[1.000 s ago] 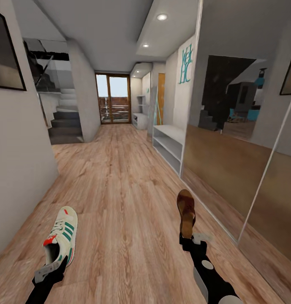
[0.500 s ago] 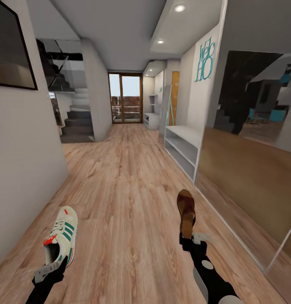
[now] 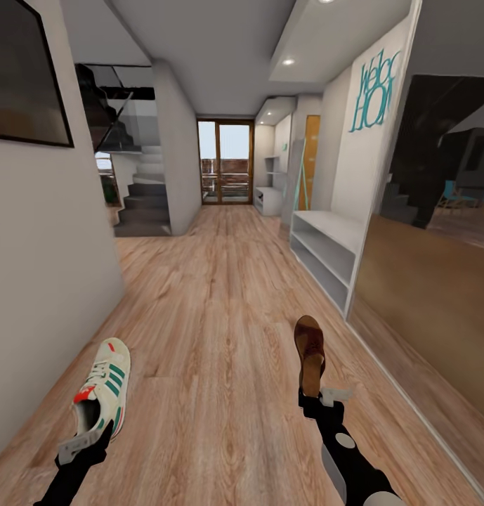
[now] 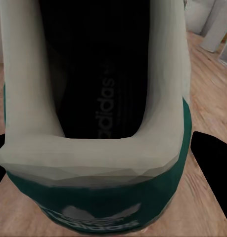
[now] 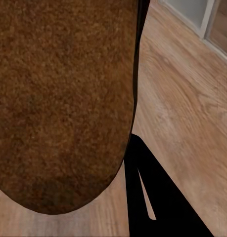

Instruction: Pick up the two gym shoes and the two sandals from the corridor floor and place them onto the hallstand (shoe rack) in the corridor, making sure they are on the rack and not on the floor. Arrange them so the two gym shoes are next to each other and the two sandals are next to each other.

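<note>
My left gripper (image 3: 87, 440) is shut on the heel of a cream gym shoe (image 3: 105, 388) with green stripes, held above the corridor floor (image 3: 213, 316), toe pointing ahead. The left wrist view looks into the gym shoe's dark opening (image 4: 113, 98). Further right, my right gripper (image 3: 316, 398) is shut on a brown sandal (image 3: 310, 350), also toe forward. Its brown sole (image 5: 64, 98) covers most of the right wrist view, with a dark finger (image 5: 153, 197) beside it. Far down the corridor on the right stands the hallstand (image 3: 270, 201), pale, with wall shelves above it.
A low white shelf unit (image 3: 327, 254) runs along the right wall, followed nearer by mirrored panels (image 3: 438, 281). A grey wall (image 3: 45, 267) closes the left side. Stairs (image 3: 147, 204) rise at the far left, and a glass door (image 3: 226, 161) ends the corridor.
The whole picture has shifted: the camera has moved forward and turned, so the low shelf unit and mirrors sit further right and nearer. Both arms hold their shoes as before.
</note>
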{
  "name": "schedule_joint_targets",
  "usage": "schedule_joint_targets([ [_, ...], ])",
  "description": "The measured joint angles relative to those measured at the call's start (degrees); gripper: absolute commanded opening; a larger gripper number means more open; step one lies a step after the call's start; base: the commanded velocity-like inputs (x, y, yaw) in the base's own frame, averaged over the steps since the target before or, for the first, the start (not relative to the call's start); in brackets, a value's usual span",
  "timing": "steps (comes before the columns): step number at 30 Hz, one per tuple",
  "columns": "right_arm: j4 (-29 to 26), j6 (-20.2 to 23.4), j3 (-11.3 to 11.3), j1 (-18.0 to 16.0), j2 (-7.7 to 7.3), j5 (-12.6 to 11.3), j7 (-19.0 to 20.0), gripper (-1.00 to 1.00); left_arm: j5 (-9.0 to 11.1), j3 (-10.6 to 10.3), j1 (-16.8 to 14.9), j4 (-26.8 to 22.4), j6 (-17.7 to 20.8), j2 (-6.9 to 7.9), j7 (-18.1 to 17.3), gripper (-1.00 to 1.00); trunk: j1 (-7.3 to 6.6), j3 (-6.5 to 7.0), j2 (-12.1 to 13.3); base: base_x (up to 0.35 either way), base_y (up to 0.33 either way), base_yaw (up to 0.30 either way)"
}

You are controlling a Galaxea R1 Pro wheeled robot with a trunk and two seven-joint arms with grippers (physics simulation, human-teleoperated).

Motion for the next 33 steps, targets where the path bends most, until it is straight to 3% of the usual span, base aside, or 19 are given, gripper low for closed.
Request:
schedule_joint_targets([
  [2, 0.0, -0.01, -0.01, 0.0, 0.02, 0.0, 0.0, -1.0, -0.92, -0.21, -0.04, -2.78, 0.0, 0.08, -0.23, -1.0, 0.0, 0.0, 0.0, 0.345, 0.0, 0.001],
  [4, 0.0, 0.01, -0.08, 0.0, 0.02, 0.0, 0.1, -1.0, -6.06, -1.96, -0.03, -6.84, 0.15, 0.17, -0.41, -1.0, 0.0, 0.0, 0.0, 0.344, 0.0, 0.0],
  [5, 0.0, 0.02, -0.09, 0.0, 0.01, 0.0, 0.14, -1.0, -7.11, -2.0, -0.02, -7.19, 0.27, 0.18, -0.37, -1.0, 0.0, 0.0, 0.0, 0.326, 0.0, 0.0],
  [9, 0.07, 0.01, -0.11, 0.0, -0.01, 0.03, 0.32, -1.0, -17.13, -3.73, -0.02, -8.32, 0.41, -0.03, -0.17, -1.0, 0.01, 0.0, 0.0, 0.297, 0.0, 0.0],
  [10, 0.08, 0.0, -0.12, 0.0, -0.04, 0.02, 0.33, -1.0, -18.26, -3.85, -0.02, -8.37, 0.37, 0.02, 0.02, -1.0, 0.01, -0.01, 0.0, 0.306, 0.0, 0.0],
  [14, 0.08, -0.07, -0.12, 0.0, -0.1, 0.05, 0.36, -1.0, -19.75, -3.76, -0.02, -8.27, 0.48, 0.19, 0.14, -1.0, 0.0, 0.0, 0.0, 0.333, 0.0, 0.0],
  [33, 0.01, -0.02, -0.11, 0.0, -0.17, 0.11, 0.43, -1.0, -19.7, -3.66, -0.02, -8.16, 0.78, 0.18, 0.16, -1.0, 0.0, 0.0, 0.0, 0.345, 0.0, 0.0],
])
